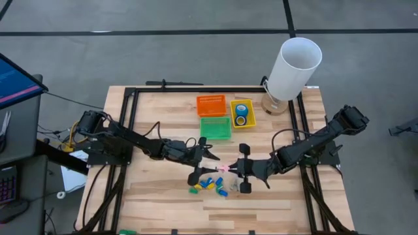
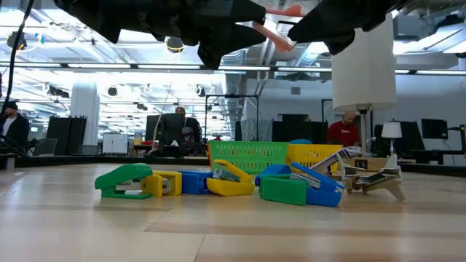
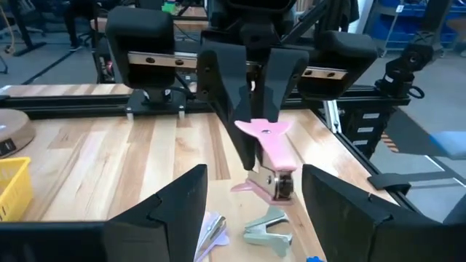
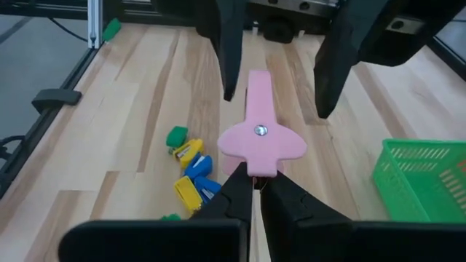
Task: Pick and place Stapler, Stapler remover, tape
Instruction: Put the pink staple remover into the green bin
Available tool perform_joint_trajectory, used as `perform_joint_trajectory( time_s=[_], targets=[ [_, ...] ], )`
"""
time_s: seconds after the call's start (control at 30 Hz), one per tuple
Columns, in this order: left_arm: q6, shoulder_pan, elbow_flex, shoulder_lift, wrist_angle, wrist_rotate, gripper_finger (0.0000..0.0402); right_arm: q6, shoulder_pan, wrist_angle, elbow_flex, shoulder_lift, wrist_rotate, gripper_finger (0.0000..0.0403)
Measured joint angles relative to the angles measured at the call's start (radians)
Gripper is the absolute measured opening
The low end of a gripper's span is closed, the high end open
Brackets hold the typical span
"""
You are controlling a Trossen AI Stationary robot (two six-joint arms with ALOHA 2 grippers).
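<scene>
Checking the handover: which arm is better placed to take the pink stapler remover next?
Left. The right gripper pinches the pink plastic stapler remover above the table, and the left gripper stands open around its far end.

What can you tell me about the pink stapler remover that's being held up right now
The pink stapler remover looks like smooth plastic, a flared grip with a small metal rivet in its middle and a metal-toothed mouth at one end. It hangs above the wooden table, touching nothing below, over the pile of small coloured staplers. The right hand is shut on its tail end. The left hand faces it with fingers spread to either side, not touching it.
</scene>
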Motion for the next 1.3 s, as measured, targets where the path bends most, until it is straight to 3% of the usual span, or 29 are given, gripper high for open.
perform_joint_trajectory(
  time_s=[0.47, 1.03, 1.3],
  targets=[
    [0.032, 0.0, 0.107, 0.166, 0.002, 0.007, 0.0214, 0.034, -0.008, -0.058, 0.001, 0.0, 0.001, 0.0007],
    [0.03, 0.0, 0.107, 0.144, -0.043, 0.006, 0.0214, 0.061, -0.008, -0.092, 0.0, 0.0, 0.002, 0.0007],
    [0.03, 0.0, 0.107, 0.144, -0.037, -0.053, 0.0214, 0.06, -0.008, -0.095, 0.0, 0.0, 0.002, 0.0007]
  ],
)
